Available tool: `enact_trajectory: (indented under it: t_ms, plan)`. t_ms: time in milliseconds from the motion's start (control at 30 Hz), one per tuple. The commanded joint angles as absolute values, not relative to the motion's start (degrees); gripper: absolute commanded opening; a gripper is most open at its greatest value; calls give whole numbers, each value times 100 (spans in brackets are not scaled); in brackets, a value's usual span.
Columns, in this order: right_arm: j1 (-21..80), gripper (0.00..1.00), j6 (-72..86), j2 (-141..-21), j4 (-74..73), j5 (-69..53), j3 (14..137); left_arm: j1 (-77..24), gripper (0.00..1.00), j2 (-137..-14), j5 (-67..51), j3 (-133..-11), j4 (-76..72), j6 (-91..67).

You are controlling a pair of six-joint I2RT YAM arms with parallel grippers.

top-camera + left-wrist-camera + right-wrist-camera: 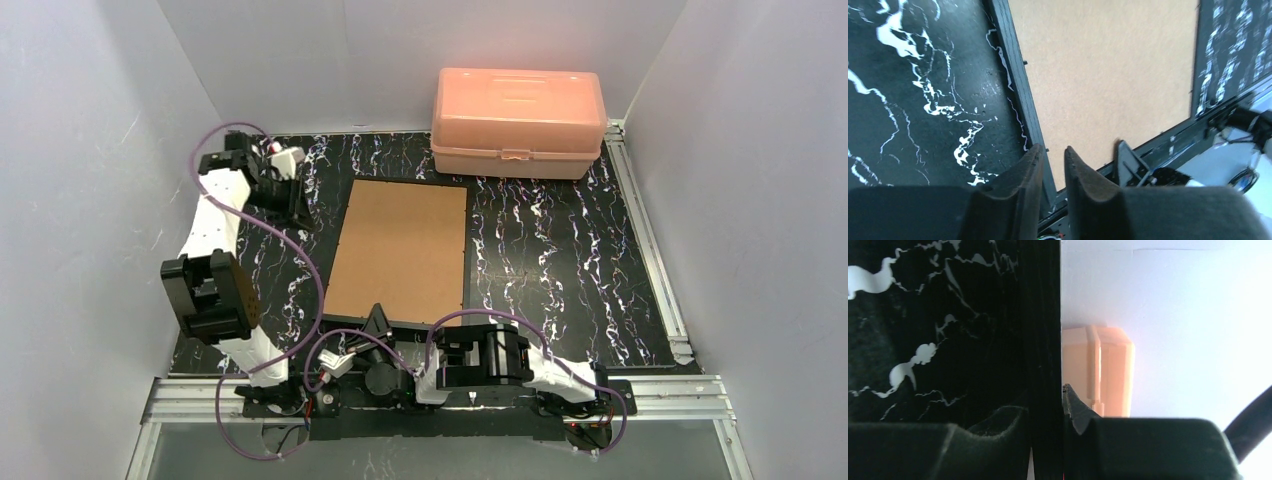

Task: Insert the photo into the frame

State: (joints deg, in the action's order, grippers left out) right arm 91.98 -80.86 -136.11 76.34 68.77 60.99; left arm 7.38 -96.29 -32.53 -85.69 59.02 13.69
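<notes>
No legible text, seemingly.
</notes>
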Motion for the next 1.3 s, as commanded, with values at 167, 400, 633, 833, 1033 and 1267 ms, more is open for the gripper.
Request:
enact_trajectory:
  t_ms: [167, 400, 633, 833, 1033, 1267]
  plan:
    - [9306, 1, -8384, -12571, 8630, 7263, 6303, 1313, 45, -8965, -4327, -9682, 7342, 2754]
    - [9316, 1, -7871, -11876, 7974, 7299, 6189, 1899, 66, -8132, -5518, -9177, 7050, 4159]
    - [9309, 1, -7334, -11165, 7308, 7262, 6195, 2860, 98, -7571, -6855, -8728, 6915, 6437]
    - [9298, 1, -6857, -10409, 6533, 7203, 6266, 2927, 98, -7856, -7180, -9188, 7382, 7443]
    - [9288, 1, -6324, -9546, 5766, 7167, 6210, 2927, 98, -8036, -7174, -9973, 6926, 6840]
    - [9091, 1, -4630, -8586, 3322, 6730, 6897, 2892, 98, -7319, -7875, -9239, 5802, 6197]
